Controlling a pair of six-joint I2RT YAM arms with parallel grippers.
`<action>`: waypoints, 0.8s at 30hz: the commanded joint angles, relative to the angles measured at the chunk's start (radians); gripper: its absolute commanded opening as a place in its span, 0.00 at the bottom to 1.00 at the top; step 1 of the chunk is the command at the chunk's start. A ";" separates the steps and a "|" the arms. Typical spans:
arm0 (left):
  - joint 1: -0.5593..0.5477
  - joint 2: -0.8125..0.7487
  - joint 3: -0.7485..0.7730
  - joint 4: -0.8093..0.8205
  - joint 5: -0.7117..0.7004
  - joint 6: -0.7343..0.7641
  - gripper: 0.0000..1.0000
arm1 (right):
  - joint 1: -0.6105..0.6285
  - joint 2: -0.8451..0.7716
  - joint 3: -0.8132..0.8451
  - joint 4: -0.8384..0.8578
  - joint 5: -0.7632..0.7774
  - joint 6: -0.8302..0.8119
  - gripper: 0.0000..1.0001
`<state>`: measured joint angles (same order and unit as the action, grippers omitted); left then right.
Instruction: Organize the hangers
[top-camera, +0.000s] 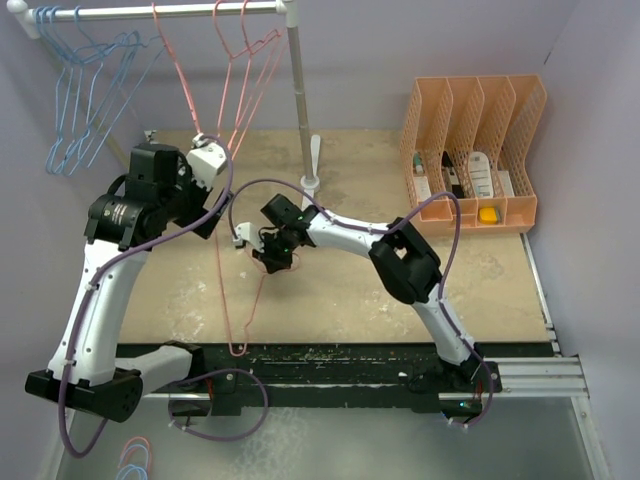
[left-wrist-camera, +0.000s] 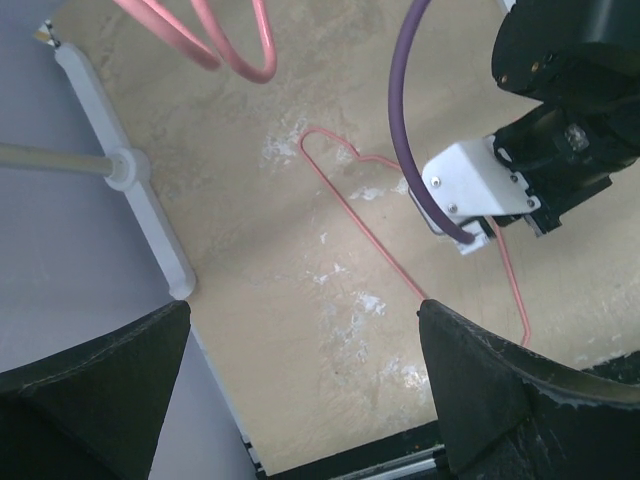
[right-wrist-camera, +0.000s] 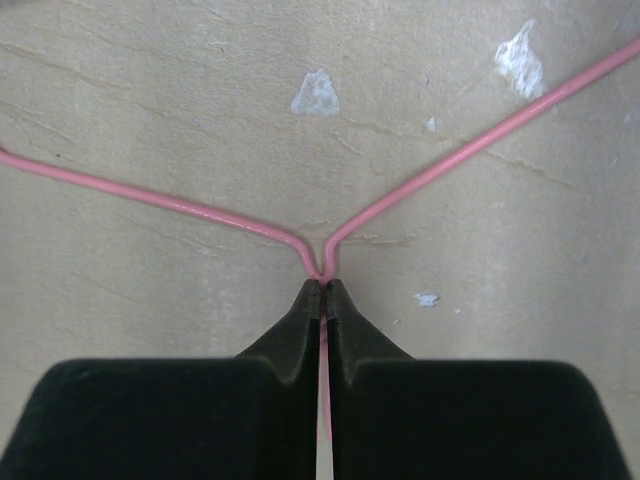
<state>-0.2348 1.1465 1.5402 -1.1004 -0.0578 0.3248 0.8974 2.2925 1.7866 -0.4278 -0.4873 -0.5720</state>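
My right hand (right-wrist-camera: 322, 285) is clamped on the neck of a pink hanger (right-wrist-camera: 200, 208) lying on the bench (right-wrist-camera: 150, 100), left hand (left-wrist-camera: 303, 310) apart and empty; next I'd lift it to the rack rail (top-camera: 200, 10).

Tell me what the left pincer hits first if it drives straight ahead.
Likely the table, just beside the pink hanger lying there; nothing shows in between, though depth is unclear.
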 joint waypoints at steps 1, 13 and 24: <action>0.006 0.010 0.031 -0.044 0.050 0.068 0.99 | 0.024 -0.029 -0.108 -0.070 0.058 0.220 0.00; 0.006 0.070 0.047 -0.092 0.053 0.131 0.99 | 0.043 -0.047 -0.186 -0.011 0.225 0.459 0.26; 0.006 0.073 0.015 -0.087 0.042 0.122 0.99 | 0.062 -0.066 -0.233 -0.112 0.374 0.380 0.32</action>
<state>-0.2348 1.2259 1.5463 -1.1992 -0.0120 0.4381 0.9550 2.1788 1.6108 -0.3531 -0.3027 -0.1360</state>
